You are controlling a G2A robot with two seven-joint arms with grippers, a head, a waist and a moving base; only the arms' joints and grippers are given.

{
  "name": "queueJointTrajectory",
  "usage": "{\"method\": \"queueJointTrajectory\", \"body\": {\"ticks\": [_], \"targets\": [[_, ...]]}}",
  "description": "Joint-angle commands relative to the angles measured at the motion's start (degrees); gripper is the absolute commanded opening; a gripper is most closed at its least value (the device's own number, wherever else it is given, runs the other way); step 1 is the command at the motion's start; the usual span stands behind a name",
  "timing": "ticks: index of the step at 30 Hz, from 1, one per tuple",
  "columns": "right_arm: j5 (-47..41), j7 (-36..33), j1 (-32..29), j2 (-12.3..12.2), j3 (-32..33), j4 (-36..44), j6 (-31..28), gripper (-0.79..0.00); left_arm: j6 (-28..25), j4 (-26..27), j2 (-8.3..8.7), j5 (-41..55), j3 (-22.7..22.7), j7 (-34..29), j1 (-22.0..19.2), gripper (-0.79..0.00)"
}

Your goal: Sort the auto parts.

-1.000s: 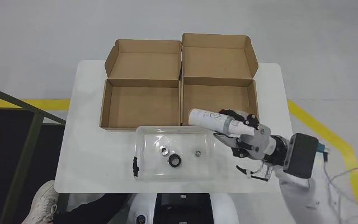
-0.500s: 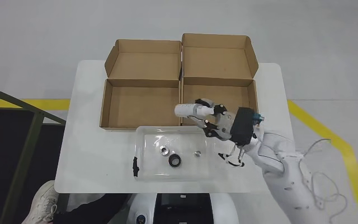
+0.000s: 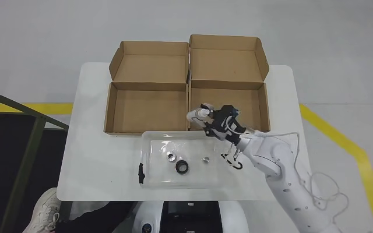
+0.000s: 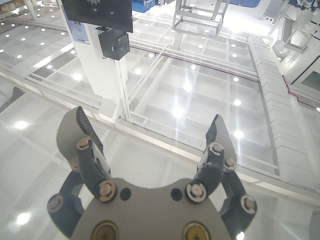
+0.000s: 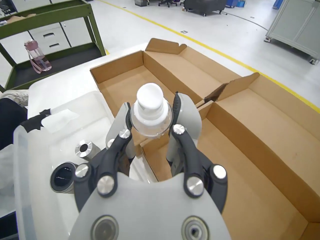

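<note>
- Holding a white bottle point(image 5: 150, 116), the right claw point(image 5: 151, 103) is shut tight around its neck. It hangs above the near edge of the right box point(image 3: 245, 102), close to where the two boxes meet.
- The left claw point(image 4: 148, 116) is wide open with nothing in it. It points up at the ceiling lights.
- The right box and the left box point(image 3: 148, 110) sit side by side along the far edge of the table point(image 3: 87, 145), lids open. Both look empty, so I think the sorting has only just begun.
- A clear bin point(image 3: 157, 177) at the near edge holds a silver tube point(image 5: 83, 148), a black ring point(image 3: 182, 168) and a small nut point(image 3: 206, 159). These look like they need sorting too.
- The table is white and smooth. The room is a big workshop with a pale floor, a yellow line point(image 5: 225, 53) and a green cart point(image 5: 50, 8).
</note>
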State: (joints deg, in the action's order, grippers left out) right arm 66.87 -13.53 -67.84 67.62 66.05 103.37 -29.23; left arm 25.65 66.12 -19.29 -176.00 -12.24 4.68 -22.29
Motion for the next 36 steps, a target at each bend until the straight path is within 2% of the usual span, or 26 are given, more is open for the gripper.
{"method": "queueJointTrajectory", "body": {"ticks": [1, 10, 21, 27, 36], "targets": [[0.32, -1.65, 0.28, 0.03, -0.09, -0.33, 1.09, -0.785, 0.00, 0.00, 0.00, 0.00, 0.00, 0.00, 0.00, 0.000], [-1.68, -7.06, 3.15, 0.46, -0.95, -4.27, 3.90, -0.785, 0.00, 0.00, 0.00, 0.00, 0.00, 0.00, 0.00, 0.000], [1.74, -13.36, 7.91, 1.38, -4.22, -8.05, 9.38, -0.785, 0.00, 0.00, 0.00, 0.00, 0.00, 0.00, 0.00, 0.000], [3.32, -14.13, 9.84, 2.02, -6.09, -10.79, 11.94, -0.785, 0.00, 0.00, 0.00, 0.00, 0.00, 0.00, 0.00, 0.000], [3.45, -15.67, 11.72, 2.71, -7.67, -13.34, 12.49, -0.785, 0.00, 0.00, 0.00, 0.00, 0.00, 0.00, 0.00, 0.000]]}}
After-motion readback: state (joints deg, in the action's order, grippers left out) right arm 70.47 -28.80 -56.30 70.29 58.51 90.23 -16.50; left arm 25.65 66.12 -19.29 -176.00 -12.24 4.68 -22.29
